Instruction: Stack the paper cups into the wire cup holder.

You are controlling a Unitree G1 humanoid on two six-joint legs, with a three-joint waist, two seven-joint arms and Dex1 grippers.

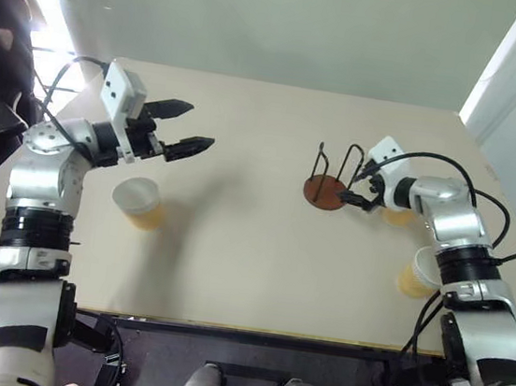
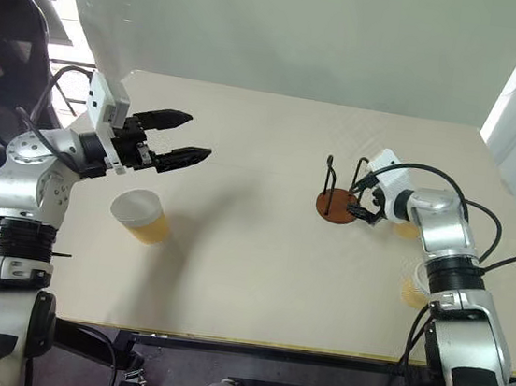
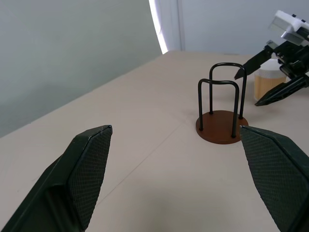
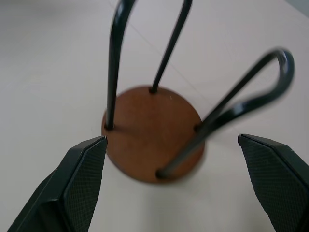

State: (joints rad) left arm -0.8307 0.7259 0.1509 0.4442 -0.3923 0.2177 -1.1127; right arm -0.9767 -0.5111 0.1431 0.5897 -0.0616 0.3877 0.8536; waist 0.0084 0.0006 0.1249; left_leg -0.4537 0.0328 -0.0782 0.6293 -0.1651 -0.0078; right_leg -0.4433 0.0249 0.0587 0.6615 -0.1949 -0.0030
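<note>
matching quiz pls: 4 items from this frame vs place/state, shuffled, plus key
1. left gripper
2. right gripper
3. wire cup holder
4. paper cup below the left arm

A. empty, standing mid-table
B. open, right beside the holder's base
C. open, raised over the table, holding nothing
D. standing upright on the table

Pairs: 1-C, 2-B, 3-A, 4-D

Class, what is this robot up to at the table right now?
It is meant to stack paper cups into the wire cup holder, which is empty. The right gripper, jaws open, sits right beside the holder. The left gripper hovers open above one cup. Two more cups stand near the right arm.
</note>
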